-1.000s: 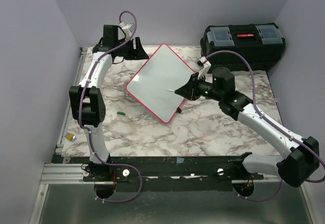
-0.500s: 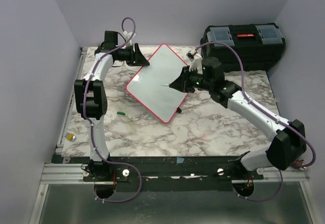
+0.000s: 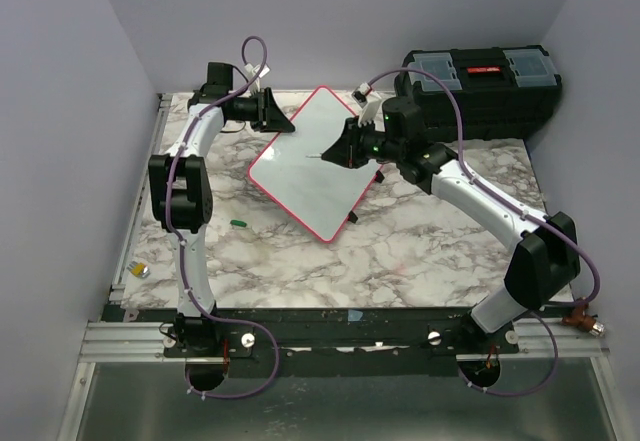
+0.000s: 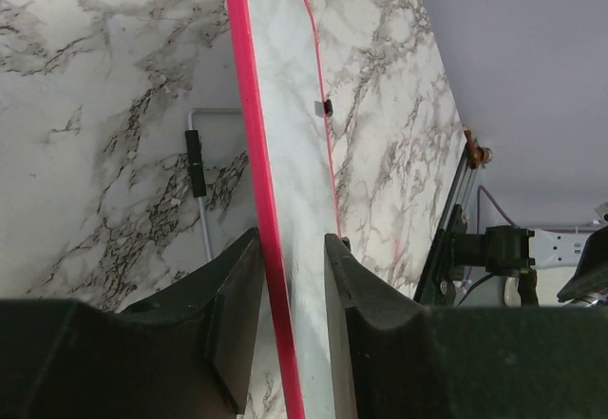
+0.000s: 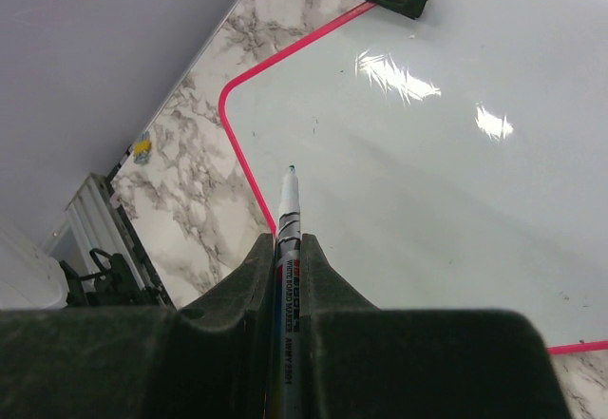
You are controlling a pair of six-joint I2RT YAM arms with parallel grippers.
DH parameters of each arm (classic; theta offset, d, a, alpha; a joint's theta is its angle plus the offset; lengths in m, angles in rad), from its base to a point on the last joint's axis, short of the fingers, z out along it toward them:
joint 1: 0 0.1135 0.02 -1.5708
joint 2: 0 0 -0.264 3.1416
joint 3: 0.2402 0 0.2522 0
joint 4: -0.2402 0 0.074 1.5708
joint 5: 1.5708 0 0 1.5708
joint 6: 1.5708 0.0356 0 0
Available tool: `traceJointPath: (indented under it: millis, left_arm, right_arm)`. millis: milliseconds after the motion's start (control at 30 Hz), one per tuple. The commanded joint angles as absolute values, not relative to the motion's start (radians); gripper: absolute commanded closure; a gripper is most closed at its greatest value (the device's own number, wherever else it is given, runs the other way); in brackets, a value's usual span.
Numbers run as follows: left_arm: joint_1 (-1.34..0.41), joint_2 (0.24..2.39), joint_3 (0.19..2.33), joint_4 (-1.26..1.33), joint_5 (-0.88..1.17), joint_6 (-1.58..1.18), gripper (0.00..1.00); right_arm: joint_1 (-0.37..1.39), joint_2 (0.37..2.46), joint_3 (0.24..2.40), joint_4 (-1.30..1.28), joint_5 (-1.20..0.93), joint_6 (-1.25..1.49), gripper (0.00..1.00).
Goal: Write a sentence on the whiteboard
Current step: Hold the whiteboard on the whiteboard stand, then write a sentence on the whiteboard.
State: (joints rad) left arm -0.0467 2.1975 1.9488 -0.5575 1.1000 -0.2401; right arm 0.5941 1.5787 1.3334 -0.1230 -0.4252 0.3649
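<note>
The whiteboard (image 3: 300, 176) lies diamond-wise on the marble table, with its far corner raised. Its white face is blank and no green sentence shows on it. My left gripper (image 3: 283, 121) is closing on the board's far left rim. In the left wrist view the red rim (image 4: 255, 143) runs between the fingers of this gripper (image 4: 290, 257). My right gripper (image 3: 342, 150) is shut on a white marker (image 5: 288, 219). Its green tip hovers over the whiteboard (image 5: 427, 172) near the middle. I cannot tell whether the tip touches.
A black toolbox (image 3: 478, 86) stands at the back right. A small green cap (image 3: 238, 223) lies left of the board. A small yellow-and-silver object (image 3: 140, 270) sits at the table's left edge. A wire stand leg (image 4: 195, 162) shows under the board.
My right arm has swung left and farther back, carrying the marker a short way over the board's middle. My left gripper has partly closed on the board and shifted slightly.
</note>
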Motion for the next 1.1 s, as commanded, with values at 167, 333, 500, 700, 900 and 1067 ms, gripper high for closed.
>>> traceJointPath:
  millis: [167,333,500,700,900,1067]
  left_arm:
    - [-0.044,2.234,1.999,-0.602,1.13,-0.275,0.78]
    - [-0.054,2.221,2.002,-0.614,1.109,-0.29,0.91]
    - [-0.08,2.21,2.033,-0.654,1.045,-0.276,1.0]
    - [-0.101,2.199,2.037,-0.681,1.0,-0.252,1.0]
    - [-0.116,2.184,2.04,-0.689,0.97,-0.242,1.0]
    - [-0.123,2.18,2.051,-0.704,0.953,-0.232,1.0]
  right_arm:
    - [0.597,1.587,1.347,-0.128,-0.454,0.352,0.99]
    - [0.6,1.586,1.344,-0.12,-0.462,0.339,0.99]
    - [0.619,1.602,1.349,-0.099,-0.492,0.279,0.99]
    - [0.676,1.648,1.386,-0.124,-0.375,0.201,0.99]
    - [0.761,1.711,1.461,-0.163,-0.25,0.135,0.99]
    - [0.791,1.755,1.517,-0.173,-0.188,0.123,0.99]
